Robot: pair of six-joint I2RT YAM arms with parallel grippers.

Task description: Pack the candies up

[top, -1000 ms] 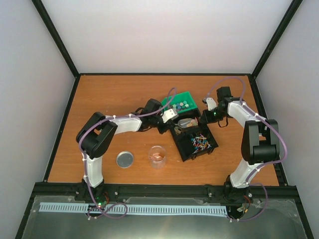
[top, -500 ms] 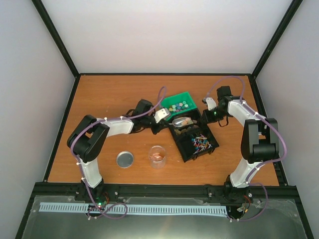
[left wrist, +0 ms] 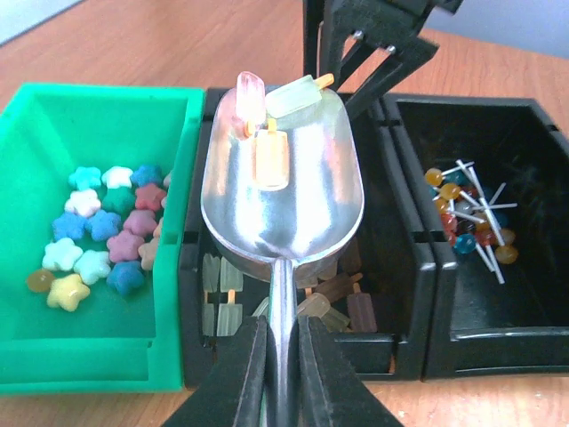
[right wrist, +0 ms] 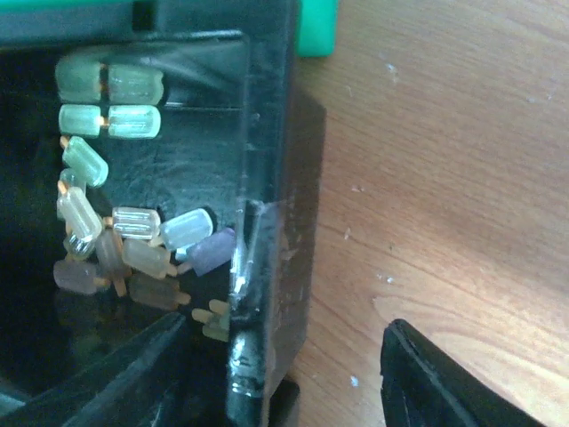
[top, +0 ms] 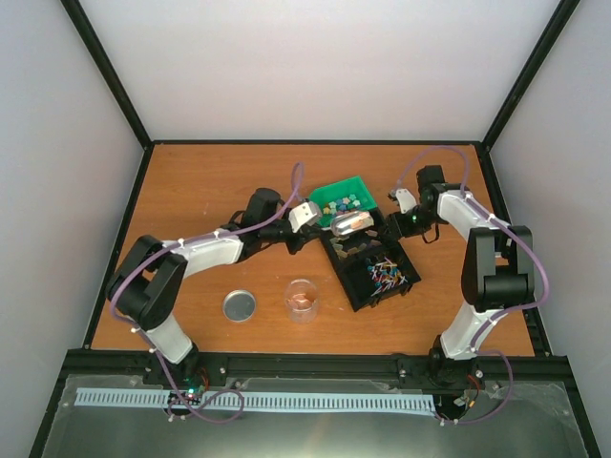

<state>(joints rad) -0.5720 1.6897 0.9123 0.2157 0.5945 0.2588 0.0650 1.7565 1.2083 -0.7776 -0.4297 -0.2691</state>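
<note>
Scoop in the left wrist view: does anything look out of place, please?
A pink lolly-shaped candy and a green one sit on the far lip of the scoop, poking past it; they may slip off.

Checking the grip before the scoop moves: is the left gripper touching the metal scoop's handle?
Touching. The left wrist view shows the left gripper shut on the metal scoop, its thin handle pinched between the jaws with no gap.
</note>
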